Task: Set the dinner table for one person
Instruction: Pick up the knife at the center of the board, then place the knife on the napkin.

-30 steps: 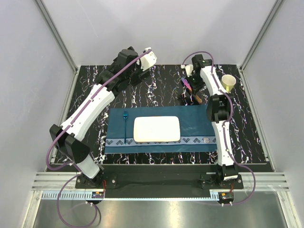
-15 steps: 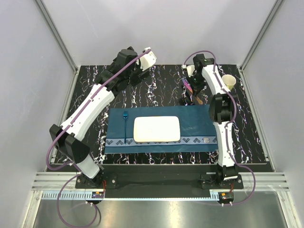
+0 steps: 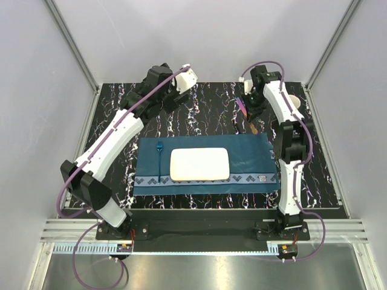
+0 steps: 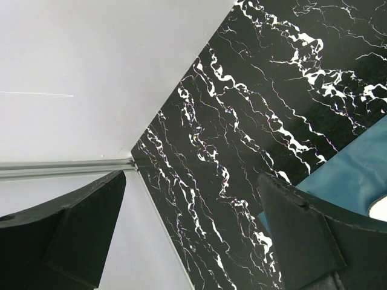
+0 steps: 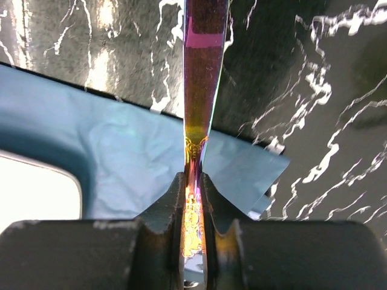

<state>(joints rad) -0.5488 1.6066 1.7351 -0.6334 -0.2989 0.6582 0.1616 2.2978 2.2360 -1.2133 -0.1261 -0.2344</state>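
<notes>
Desk [image 3: 205, 112]: a large rectangular top, black with white marble-like veining and faint coloured flecks. The surface is flat and level, and sits between white walls [image 3: 211, 42] on three sides. A teal placemat [image 3: 248, 154] covers the near-centre portion. In the right wrist view the desk [image 5: 314, 121] shows a glossy sheen.

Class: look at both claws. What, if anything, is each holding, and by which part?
The right claw pinches an iridescent purple-gold utensil by its ornate handle, just behind the narrow neck. The left claw is open and holds nothing.
</notes>
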